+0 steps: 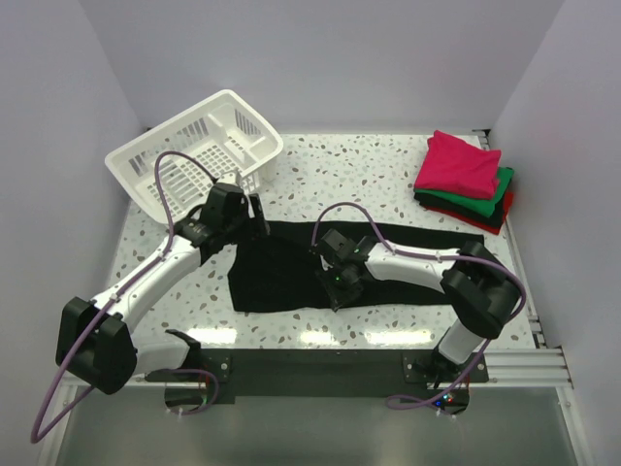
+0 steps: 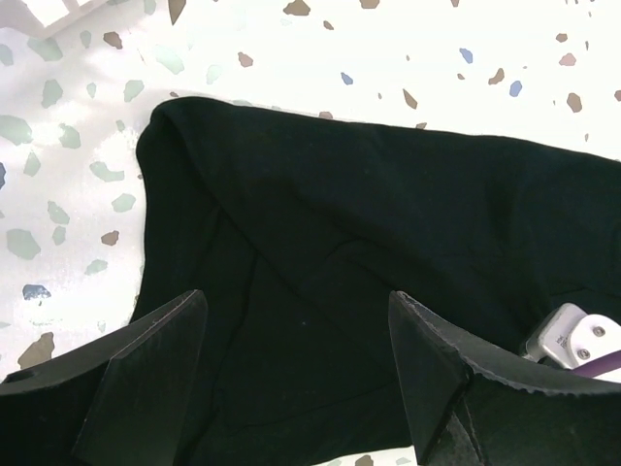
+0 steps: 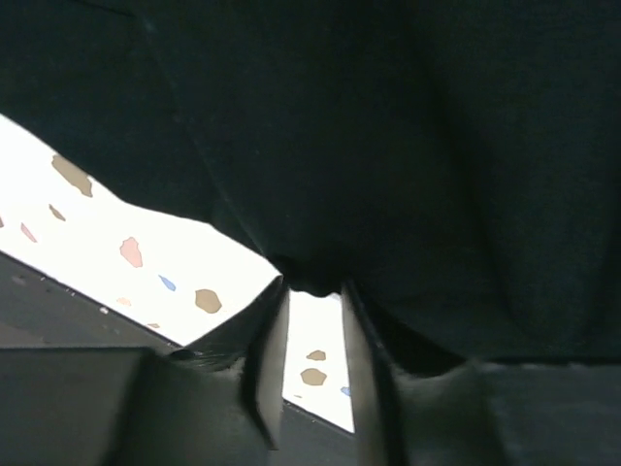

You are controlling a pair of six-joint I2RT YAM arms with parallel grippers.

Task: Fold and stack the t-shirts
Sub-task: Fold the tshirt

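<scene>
A large black t-shirt (image 1: 277, 272) lies spread across the middle of the table, one long part reaching right. My left gripper (image 1: 260, 216) hangs open over its far left corner; in the left wrist view the wide-apart fingers frame bare black t-shirt (image 2: 388, 214) with nothing between them (image 2: 296, 296). My right gripper (image 1: 336, 283) is at the shirt's near edge. There its narrow jaws pinch a small bunch of the hem (image 3: 312, 283) of the black t-shirt (image 3: 388, 146). A folded stack stands at the far right: a magenta t-shirt (image 1: 458, 163) over a green one (image 1: 501, 186) and a red one (image 1: 506, 206).
A white slatted basket (image 1: 194, 146) sits tipped at the far left, just behind my left gripper. The speckled table (image 1: 359, 170) ends at a dark front rail (image 1: 320, 361) close to my right gripper. Grey walls close in on both sides.
</scene>
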